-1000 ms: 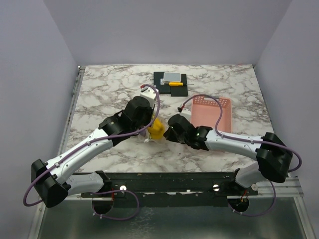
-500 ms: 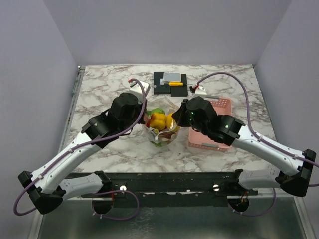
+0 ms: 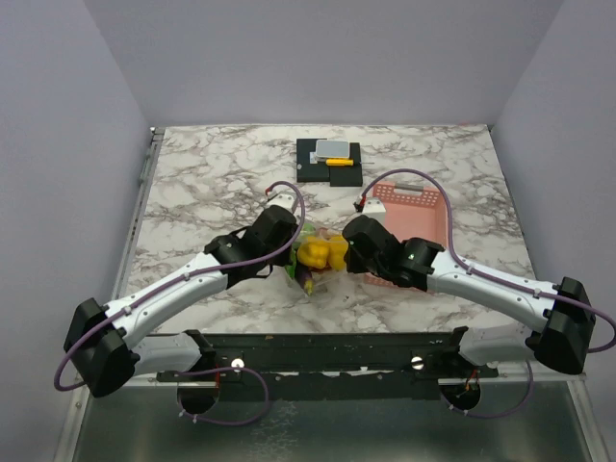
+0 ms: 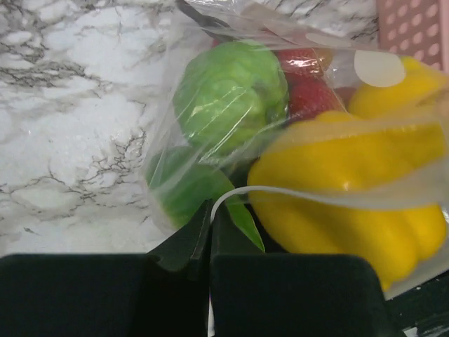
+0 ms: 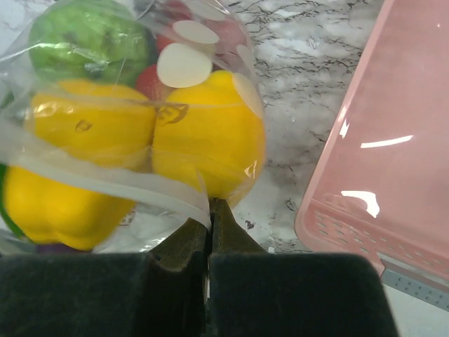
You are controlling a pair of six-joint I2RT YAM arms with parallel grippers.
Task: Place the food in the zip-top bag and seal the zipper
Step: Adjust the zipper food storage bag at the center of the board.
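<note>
The clear zip-top bag (image 3: 310, 262) lies on the marble table between my two grippers, filled with the food: yellow pieces (image 3: 322, 252), green pieces (image 4: 231, 95) and a red piece (image 4: 309, 95). My left gripper (image 3: 289, 252) is shut on the bag's left end at the white zipper strip (image 4: 280, 191). My right gripper (image 3: 348, 252) is shut on the bag's right end, the zipper strip (image 5: 119, 179) running into its jaws. In the right wrist view yellow pieces (image 5: 203, 133) and a green one (image 5: 88, 38) press against the plastic.
A pink perforated basket (image 3: 409, 226) stands right of the bag, close to my right arm; its wall shows in the right wrist view (image 5: 379, 161). A yellow-and-grey item on a black base (image 3: 330, 159) sits at the table's back middle.
My left gripper has come down and my right one has risen, the left one nearer to me and the right one further right, with the bag held between them. The bag now rests low by the table's front middle.
</note>
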